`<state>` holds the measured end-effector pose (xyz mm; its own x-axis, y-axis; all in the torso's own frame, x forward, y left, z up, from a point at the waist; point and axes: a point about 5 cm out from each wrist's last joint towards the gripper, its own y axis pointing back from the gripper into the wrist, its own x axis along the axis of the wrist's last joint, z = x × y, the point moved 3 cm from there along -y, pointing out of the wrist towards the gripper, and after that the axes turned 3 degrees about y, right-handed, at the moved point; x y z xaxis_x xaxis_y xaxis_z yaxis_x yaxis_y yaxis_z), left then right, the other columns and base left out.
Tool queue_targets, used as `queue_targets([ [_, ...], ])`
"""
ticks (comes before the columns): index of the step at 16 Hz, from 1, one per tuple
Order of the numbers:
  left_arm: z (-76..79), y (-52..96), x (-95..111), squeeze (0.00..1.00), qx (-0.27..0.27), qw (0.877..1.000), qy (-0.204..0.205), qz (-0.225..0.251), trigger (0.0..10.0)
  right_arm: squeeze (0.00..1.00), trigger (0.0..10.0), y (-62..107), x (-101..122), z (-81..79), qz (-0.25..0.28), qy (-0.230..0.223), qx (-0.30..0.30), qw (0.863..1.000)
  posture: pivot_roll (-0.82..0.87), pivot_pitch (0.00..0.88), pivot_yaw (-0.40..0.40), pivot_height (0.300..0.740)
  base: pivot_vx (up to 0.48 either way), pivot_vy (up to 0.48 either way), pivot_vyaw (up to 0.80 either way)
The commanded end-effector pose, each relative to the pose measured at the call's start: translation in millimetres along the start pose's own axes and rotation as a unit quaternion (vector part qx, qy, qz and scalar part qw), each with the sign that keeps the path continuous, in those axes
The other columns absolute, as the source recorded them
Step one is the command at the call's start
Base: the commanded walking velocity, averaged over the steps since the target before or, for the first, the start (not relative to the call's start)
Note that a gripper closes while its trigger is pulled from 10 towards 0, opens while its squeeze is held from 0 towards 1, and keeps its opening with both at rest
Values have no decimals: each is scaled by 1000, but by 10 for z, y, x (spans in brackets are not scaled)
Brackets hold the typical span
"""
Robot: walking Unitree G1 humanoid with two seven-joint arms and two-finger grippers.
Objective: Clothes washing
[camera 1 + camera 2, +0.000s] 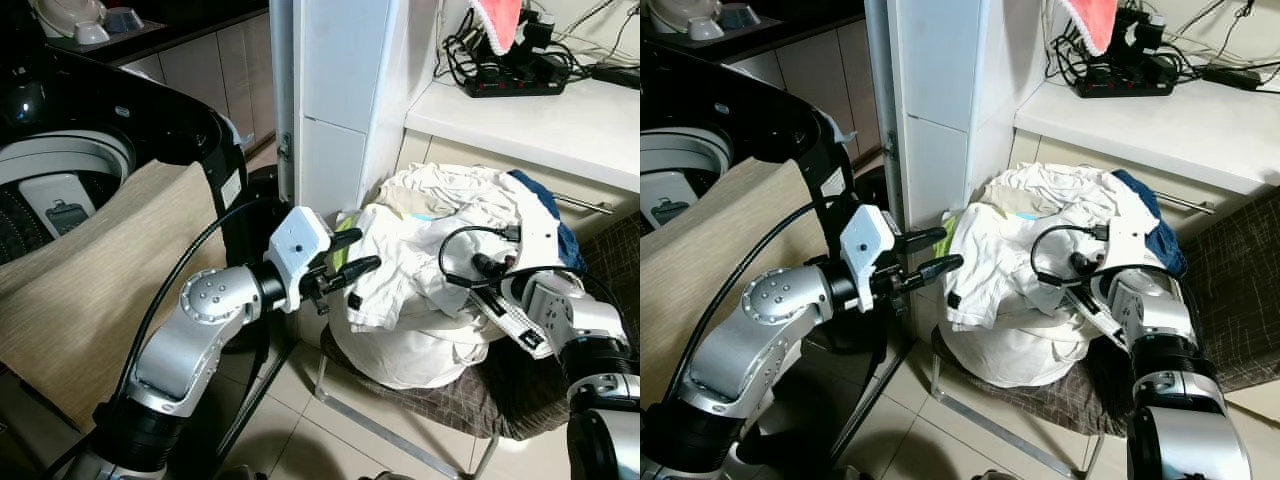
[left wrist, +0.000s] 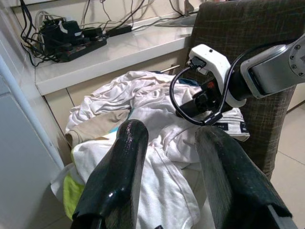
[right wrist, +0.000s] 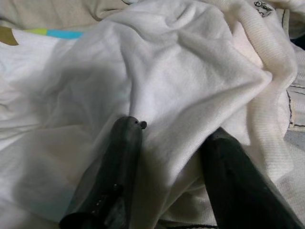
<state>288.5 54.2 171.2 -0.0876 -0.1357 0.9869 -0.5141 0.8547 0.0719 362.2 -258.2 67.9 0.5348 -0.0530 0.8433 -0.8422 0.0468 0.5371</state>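
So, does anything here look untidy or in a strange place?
Yes. The laundry heap overflows the chair, with white cloth hanging past the seat edge. A beige cloth is draped over the washing machine rim, half outside.

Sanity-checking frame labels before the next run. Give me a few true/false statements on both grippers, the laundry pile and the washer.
1. The left gripper is open, its fingers near the left edge of the laundry pile. True.
2. The laundry pile lies on the floor. False: it sits on a dark checked chair.
3. The right gripper has its fingers pushed into white cloth. True.
4. The washing machine has its lid shut. False: the lid is up and the drum is exposed, with a beige cloth draped over its front edge.
5. A power strip sits on the counter behind the pile. True.
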Motion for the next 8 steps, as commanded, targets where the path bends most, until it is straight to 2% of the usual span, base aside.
queue_targets([
  [1,2,-8,64,0,-4,1000,-14,2,10000,0,0,-8,93,-20,13,-3,3,1000,-86,0,-23,740,0,0,0],
  [4,-5,-17,56,0,1,1000,-10,-1,10000,0,0,-2,106,5,17,-5,2,1000,-87,0,-22,740,0,0,0],
  [5,-47,-18,59,0,18,1000,-5,1,10000,0,0,5,133,9,26,-6,1,1000,-88,7,-20,740,0,0,0],
  [6,-108,-17,73,0,42,999,4,8,10000,0,0,13,171,6,37,-9,3,999,-91,18,-19,740,0,0,0],
  [7,-257,3,126,0,102,994,26,33,10000,0,0,38,238,6,54,-13,6,998,-96,54,-17,740,0,0,0],
  [8,-302,21,155,0,120,991,32,42,10000,0,0,55,262,14,60,-12,6,998,-99,77,-17,740,0,0,0],
])
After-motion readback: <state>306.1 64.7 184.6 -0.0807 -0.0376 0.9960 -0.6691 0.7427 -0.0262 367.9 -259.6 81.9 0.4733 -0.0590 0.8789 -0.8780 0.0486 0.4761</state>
